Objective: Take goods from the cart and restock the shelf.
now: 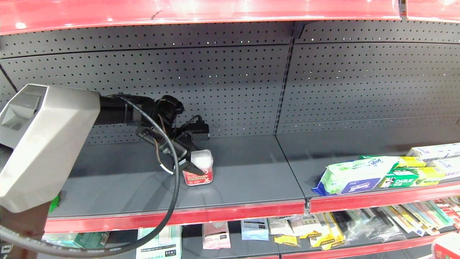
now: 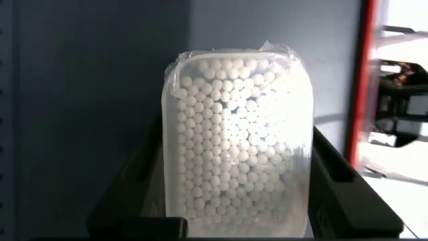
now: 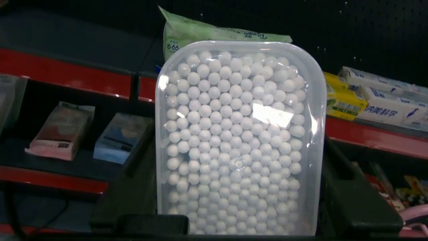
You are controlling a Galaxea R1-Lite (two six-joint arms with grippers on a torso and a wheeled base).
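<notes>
A clear tub of cotton swabs (image 1: 205,158) with a red label stands upright on the grey shelf board (image 1: 248,176), left of the middle. My left gripper (image 1: 194,166) is shut on it from the left, with a black finger (image 2: 130,191) pressed against each side of the tub (image 2: 237,144). A second tub of cotton swabs (image 3: 241,140) is held on its side in my right gripper (image 3: 241,201), which is shut on it. That tub hangs in front of the lower shelves, and its fingers (image 3: 351,191) flank it.
On the same shelf board, at the right, lie a green-and-white wipes pack (image 1: 354,176) and long boxes (image 1: 433,153). A perforated back wall (image 1: 230,82) closes the bay and a red shelf edge (image 1: 215,12) hangs overhead. The lower shelf (image 1: 251,230) holds several small packets.
</notes>
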